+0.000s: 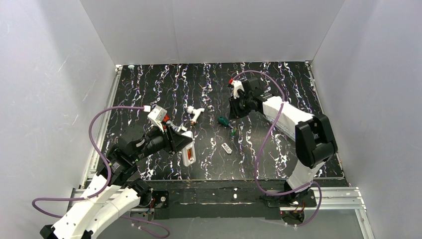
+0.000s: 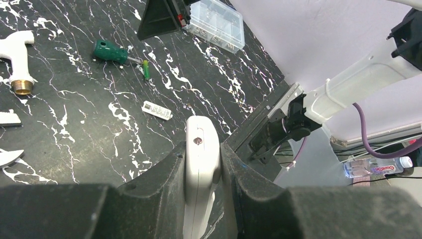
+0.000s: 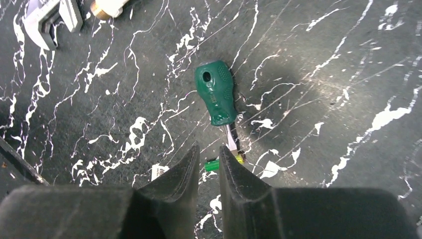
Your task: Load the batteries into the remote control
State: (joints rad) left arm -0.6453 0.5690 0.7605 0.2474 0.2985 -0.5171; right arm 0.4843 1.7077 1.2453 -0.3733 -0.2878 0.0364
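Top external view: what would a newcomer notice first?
The white remote control, clamped in the left gripper at front left. Next, the green-handled screwdriver lying in the middle of the black marbled table, with the right gripper hovering near it, jaws slightly apart and empty.

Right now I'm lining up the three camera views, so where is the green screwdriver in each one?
Top external: screwdriver mid-table, slightly right of centre.
Left wrist: screwdriver upper left, handle pointing left.
Right wrist: screwdriver at the centre, handle toward the top.
Shared landmark: the brass-ended white fitting, left of the screwdriver in all three: (cut off at the top edge).
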